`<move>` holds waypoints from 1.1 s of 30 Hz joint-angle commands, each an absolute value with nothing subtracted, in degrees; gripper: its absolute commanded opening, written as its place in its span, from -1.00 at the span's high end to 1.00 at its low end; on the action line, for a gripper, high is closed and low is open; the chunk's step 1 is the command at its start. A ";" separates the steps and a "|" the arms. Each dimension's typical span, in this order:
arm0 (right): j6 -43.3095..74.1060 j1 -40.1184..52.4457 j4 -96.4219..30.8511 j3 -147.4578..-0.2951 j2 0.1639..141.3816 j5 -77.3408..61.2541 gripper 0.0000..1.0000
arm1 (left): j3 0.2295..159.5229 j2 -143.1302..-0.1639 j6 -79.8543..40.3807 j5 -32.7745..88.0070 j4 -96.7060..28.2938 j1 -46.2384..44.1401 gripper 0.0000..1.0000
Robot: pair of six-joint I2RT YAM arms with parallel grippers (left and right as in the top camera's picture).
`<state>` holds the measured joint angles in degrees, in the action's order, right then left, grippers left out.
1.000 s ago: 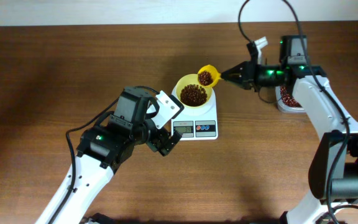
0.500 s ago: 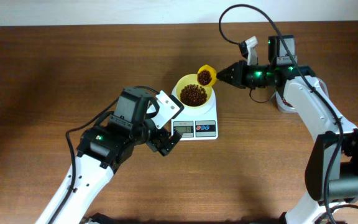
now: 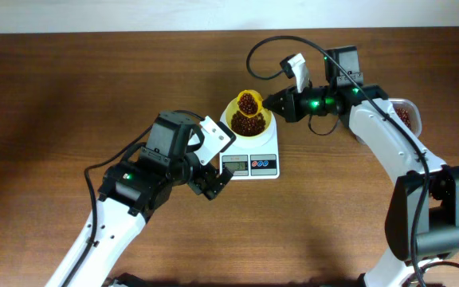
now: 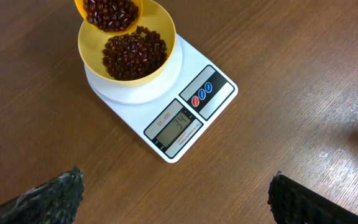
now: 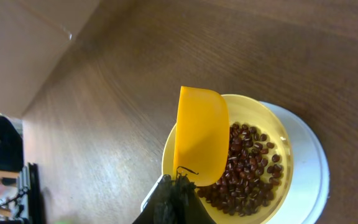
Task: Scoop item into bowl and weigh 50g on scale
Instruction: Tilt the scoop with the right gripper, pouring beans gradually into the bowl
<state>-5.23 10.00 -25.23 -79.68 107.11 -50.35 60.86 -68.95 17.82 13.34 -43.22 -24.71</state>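
The pale-yellow bowl (image 3: pixel 249 121) holds dark red-brown beans (image 4: pixel 132 55) and stands on the white scale (image 3: pixel 252 151). My right gripper (image 3: pixel 276 104) is shut on the handle of a yellow scoop (image 3: pixel 249 102), whose cup of beans (image 4: pixel 109 12) hangs over the bowl's far rim. In the right wrist view the scoop (image 5: pixel 201 134) shows from its underside above the bowl (image 5: pixel 279 140). My left gripper (image 3: pixel 211 182) is open and empty, held up at the scale's left front; its fingers (image 4: pixel 48 198) stand wide apart.
A clear tub of beans (image 3: pixel 403 116) stands at the far right, behind my right arm. The scale's display (image 4: pixel 177 124) is lit; its red and blue buttons (image 4: pixel 202 93) face the front. Bare wooden table lies all around.
My right gripper has carried the loaded scoop leftwards, from beside the bowl's right rim to over the bowl. The tub is still partly hidden by the arm. My left arm has not moved.
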 commanded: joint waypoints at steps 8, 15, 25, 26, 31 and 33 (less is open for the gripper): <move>-25.17 10.17 -25.04 -79.81 107.53 -50.28 0.92 | 60.84 -68.55 17.65 14.17 -43.13 -24.45 -0.97; -30.28 10.17 -24.80 -79.81 107.53 -47.66 0.92 | 60.84 -68.55 17.65 14.17 -43.13 -24.45 -0.97; -32.80 10.17 -24.62 -79.81 107.53 -44.12 0.92 | 60.84 -68.55 17.65 14.17 -43.13 -24.45 -0.97; -32.80 10.17 -24.62 -79.81 107.53 -44.12 0.92 | 60.84 -68.55 17.65 14.17 -43.13 -24.45 -0.97; -32.80 10.17 -24.62 -79.81 107.53 -44.12 0.92 | 60.84 -68.55 17.65 14.17 -43.13 -24.45 -0.97; -32.80 10.17 -24.62 -79.81 107.53 -44.14 0.92 | 60.84 -68.55 17.65 14.17 -43.13 -24.45 -0.97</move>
<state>-32.16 10.00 -24.82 -79.68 107.11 -44.36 60.86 -68.95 17.82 13.34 -43.22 -24.71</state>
